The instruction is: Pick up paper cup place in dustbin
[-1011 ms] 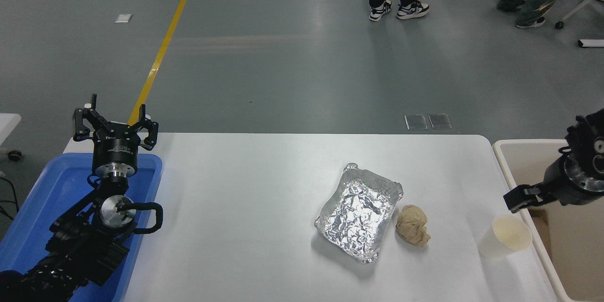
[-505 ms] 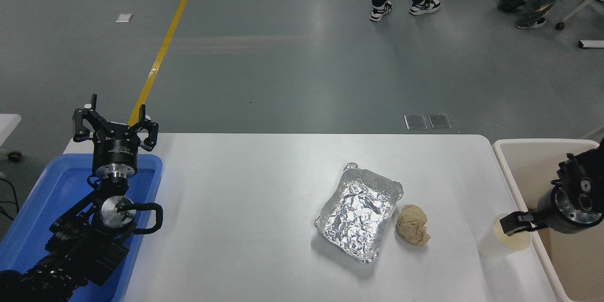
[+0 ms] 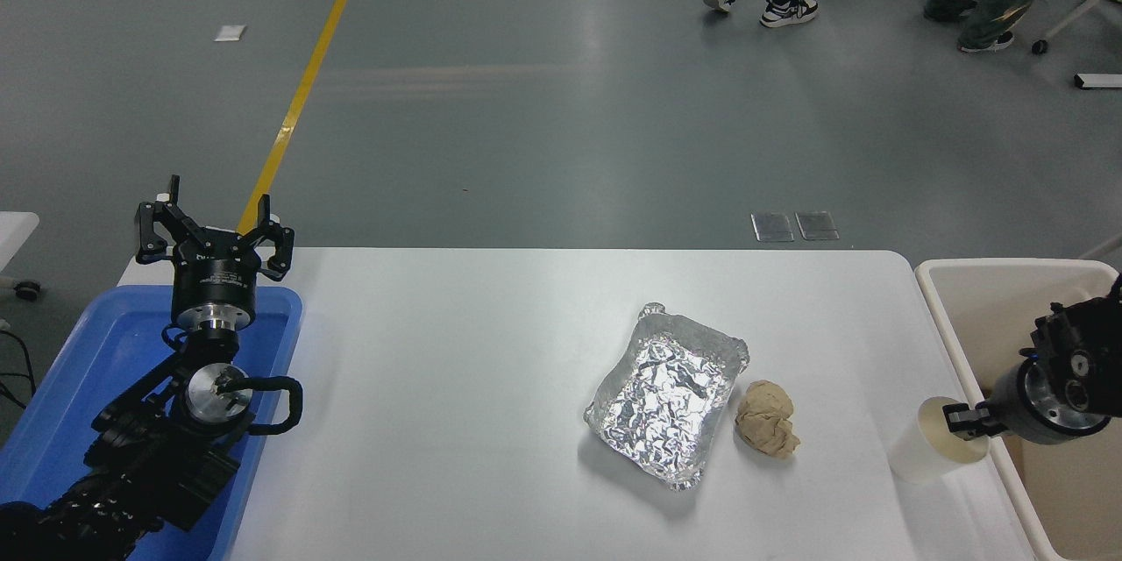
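Right pincer [image 3: 957, 422] lowered further since half second ago, now at mouth of paper cup [image 3: 934, 451], one finger reaching into opening; cannot tell whether apart or clamped. Cup upright near desk's [image 3: 456, 351] right edge, toward near corner. Dustbin [image 3: 973, 280] just beyond that edge. Foil tray [image 3: 663, 394] mid-desk, crumpled tan paper ball [image 3: 767, 431] just beside it. Left pincer [image 3: 213, 226] parked at far left corner above blue tray [image 3: 96, 342], fingers spread apart.
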Available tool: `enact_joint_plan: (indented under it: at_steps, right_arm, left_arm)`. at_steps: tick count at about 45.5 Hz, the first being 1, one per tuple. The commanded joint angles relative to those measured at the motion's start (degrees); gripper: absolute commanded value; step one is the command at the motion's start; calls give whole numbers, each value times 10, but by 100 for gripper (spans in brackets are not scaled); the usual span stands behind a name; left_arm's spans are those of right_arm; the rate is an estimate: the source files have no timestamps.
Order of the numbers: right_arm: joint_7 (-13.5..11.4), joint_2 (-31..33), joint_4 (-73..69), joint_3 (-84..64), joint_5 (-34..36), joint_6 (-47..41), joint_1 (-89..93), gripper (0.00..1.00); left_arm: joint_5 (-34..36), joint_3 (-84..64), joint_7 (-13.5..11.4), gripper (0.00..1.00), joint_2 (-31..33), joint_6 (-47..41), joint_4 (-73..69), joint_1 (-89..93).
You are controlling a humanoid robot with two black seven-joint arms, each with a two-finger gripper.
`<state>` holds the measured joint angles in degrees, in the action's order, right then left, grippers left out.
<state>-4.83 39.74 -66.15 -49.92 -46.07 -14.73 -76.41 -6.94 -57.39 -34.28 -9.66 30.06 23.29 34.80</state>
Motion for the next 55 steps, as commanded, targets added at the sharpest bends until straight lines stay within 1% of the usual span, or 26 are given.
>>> enact_joint_plan:
  at_steps: [1,7,12,16,20,27,31,36,43,55]
  right_arm:
    - [0,8,-6,7,9,4,-1,0]
    - [0,50,-42,3,12,-2,-38,0]
    - [-2,92,-111,-20,12,-13,-115,0]
    - [-2,108,-160,-75,14,-34,-210,0]
    - [0,108,-192,-156,39,-56,-326,0]
    - [10,86,-209,-265,115,-136,-520,0]
    - [22,54,-207,-293,136,-173,-599,0]
    - [32,20,-208,-316,143,-209,-684,0]
    - [35,1,-208,-316,143,-250,-728,0]
    - [34,-5,-203,-328,143,-253,-728,0]
  left_arm:
    - [0,0,0,99,0,0,0,0]
    - [1,0,1,99,0,0,0,0]
    - [1,0,1,99,0,1,0,0]
    - [2,0,1,99,0,1,0,0]
    - [1,0,1,99,0,1,0,0]
    - [2,0,1,99,0,1,0,0]
    - [2,0,2,99,-1,1,0,0]
    - [2,0,1,99,-2,1,0,-1]
    - [3,-1,1,99,-3,1,0,-1]
    - [3,-1,2,99,-4,1,1,-1]
